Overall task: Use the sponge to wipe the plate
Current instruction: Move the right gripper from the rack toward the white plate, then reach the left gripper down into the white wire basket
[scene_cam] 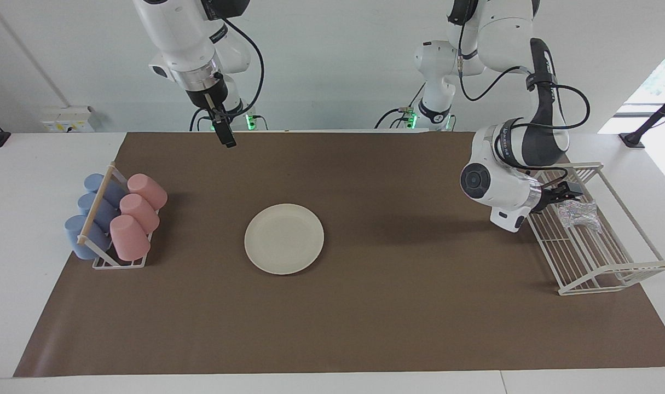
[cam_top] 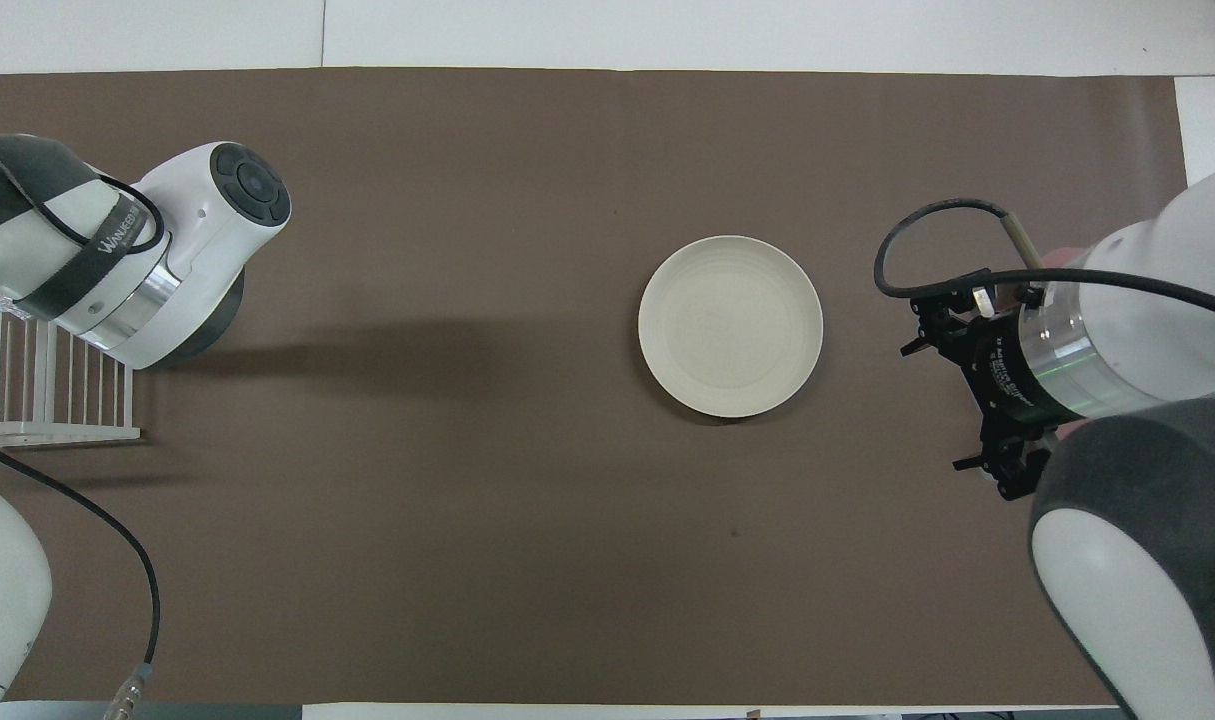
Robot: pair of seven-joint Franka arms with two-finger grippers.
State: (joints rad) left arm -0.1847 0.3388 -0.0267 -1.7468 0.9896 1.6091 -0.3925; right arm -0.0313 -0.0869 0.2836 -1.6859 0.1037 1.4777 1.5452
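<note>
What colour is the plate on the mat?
Cream-white plate, clearest in the facing view.
</note>
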